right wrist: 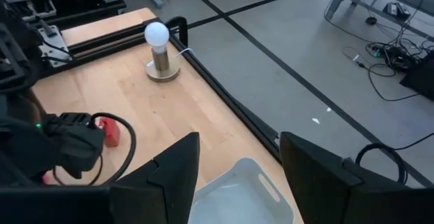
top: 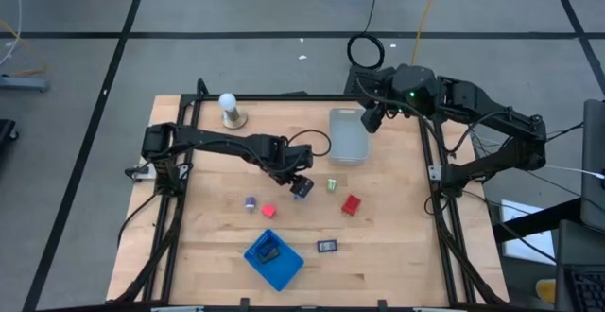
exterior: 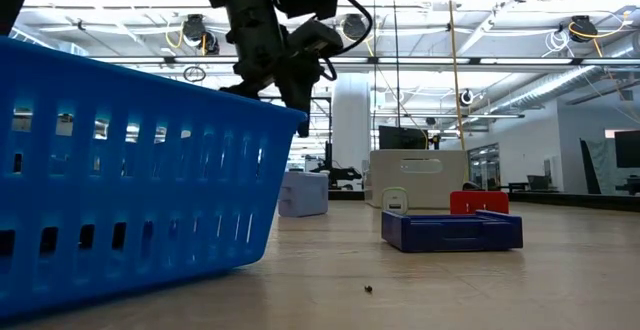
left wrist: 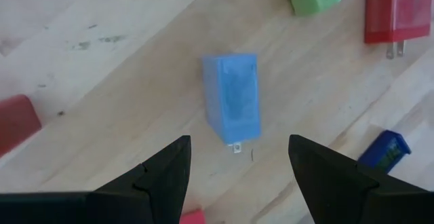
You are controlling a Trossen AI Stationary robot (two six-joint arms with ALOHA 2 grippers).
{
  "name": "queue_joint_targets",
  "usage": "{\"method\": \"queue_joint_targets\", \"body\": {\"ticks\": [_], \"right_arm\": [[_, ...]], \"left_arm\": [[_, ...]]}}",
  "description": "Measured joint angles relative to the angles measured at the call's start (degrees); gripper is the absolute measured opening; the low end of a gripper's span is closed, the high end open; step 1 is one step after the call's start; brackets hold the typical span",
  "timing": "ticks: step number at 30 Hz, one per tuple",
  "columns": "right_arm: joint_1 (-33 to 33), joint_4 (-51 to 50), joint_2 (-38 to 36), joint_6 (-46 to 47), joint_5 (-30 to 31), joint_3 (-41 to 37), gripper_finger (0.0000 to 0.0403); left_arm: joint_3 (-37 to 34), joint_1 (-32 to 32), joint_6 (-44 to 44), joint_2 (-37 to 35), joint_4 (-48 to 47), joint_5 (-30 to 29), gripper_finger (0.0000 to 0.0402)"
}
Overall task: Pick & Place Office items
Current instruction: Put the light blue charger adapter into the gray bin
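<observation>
The left gripper (top: 302,186) hangs over the middle of the table with its fingers (left wrist: 159,173) apart and nothing between them, directly above a pale blue plug block (left wrist: 232,96) lying flat on the wood, so the step in hand looks like the start of a pick on that block. The right gripper (top: 371,116) waits at the far right, over the far end of the clear bin (top: 349,134), its fingers (right wrist: 169,166) also apart and empty. The task seems to be at an early stage: the clear bin appears empty, and most pieces lie loose on the table. The blue tray (top: 275,258) at the near edge holds 1 dark piece (top: 269,250), though it cannot be told whether that was placed as part of the task. From above, the loose items count as 1 pale blue plug block under the left gripper, 2 red blocks, a small one (top: 268,212) and a larger one (top: 351,204) to its right, 1 green bit (top: 333,185), 1 purple bit (top: 250,202) and 1 flat dark rectangle (top: 327,246) near the tray. The left wrist view also shows that same rectangle, dark blue and apart from the pale blue block. A white ball on a stand (top: 230,110) sits at the far left, well apart from the rest.
</observation>
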Motion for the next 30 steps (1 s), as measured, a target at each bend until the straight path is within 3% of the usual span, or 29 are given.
{"method": "queue_joint_targets", "body": {"ticks": [4, 13, 17, 23, 30], "right_arm": [[-0.7, 0.0, 0.0, -1.0, 0.0, 0.0, 0.0196], [-1.2, -0.2, -0.4, -1.1, 0.0, 0.0, 0.0196], [-1.2, -1.0, -1.2, -1.1, 0.0, 0.0, 0.0196], [-1.2, -1.4, -2.6, -1.1, 0.0, 0.0, 0.0196], [-1.2, -1.3, -3.3, -1.1, 0.0, 0.0, 0.0196]], "left_arm": [[2.7, -0.1, 1.0, 0.3, -2.8, 0.8, 0.0250], [17.8, -0.1, 7.7, 8.3, -12.1, -2.1, 0.0250], [18.9, 0.0, 7.9, 9.3, -12.7, -2.5, 0.0250], [17.8, 0.0, 4.0, 9.3, -16.1, -9.1, 0.0250], [17.6, -0.3, 3.0, 10.4, -14.3, -7.8, 0.0250]]}}
